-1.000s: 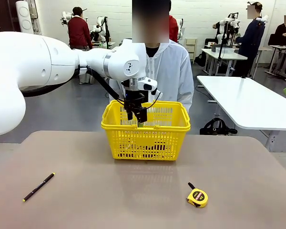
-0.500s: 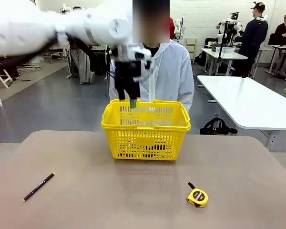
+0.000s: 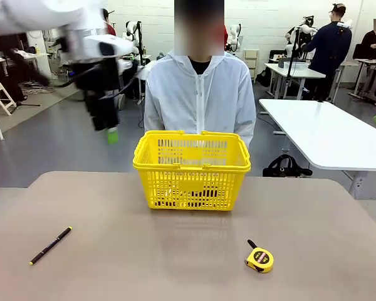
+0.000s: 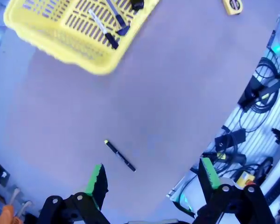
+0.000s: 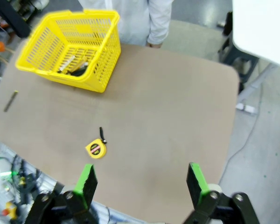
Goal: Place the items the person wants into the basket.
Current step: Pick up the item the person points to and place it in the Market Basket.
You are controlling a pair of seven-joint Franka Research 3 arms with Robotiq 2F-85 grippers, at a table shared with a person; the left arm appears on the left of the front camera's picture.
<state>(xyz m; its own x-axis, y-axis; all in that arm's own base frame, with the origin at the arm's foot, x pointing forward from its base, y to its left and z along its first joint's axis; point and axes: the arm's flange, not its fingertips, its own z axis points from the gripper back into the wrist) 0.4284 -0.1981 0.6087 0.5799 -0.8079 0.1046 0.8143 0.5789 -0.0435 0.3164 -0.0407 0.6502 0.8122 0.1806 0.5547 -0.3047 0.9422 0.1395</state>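
Observation:
The yellow basket [image 3: 191, 169] stands at the far middle of the table, in front of the person [image 3: 200, 94] in a white jacket. Inside it lie the white marker [image 4: 102, 29] with a black cap and, beside it, a slim dark tool, seemingly the utility knife [image 4: 117, 18]. Both also show faintly through the basket [image 5: 70, 49] in the right wrist view. My left gripper [image 3: 109, 128] hangs blurred high up, left of the basket, open and empty [image 4: 152, 179]. High over the table's right side, my right gripper [image 5: 142, 179] is open and empty.
A thin black pen [image 3: 50, 246] lies near the front left of the table. A round yellow tape measure [image 3: 259, 259] sits at the front right. A white table [image 3: 326, 135] stands beyond on the right, with people and other arms farther back.
My left gripper has lifted out of the basket and swung up and to the left, with nothing between its fingers. The pen and tape measure have not moved.

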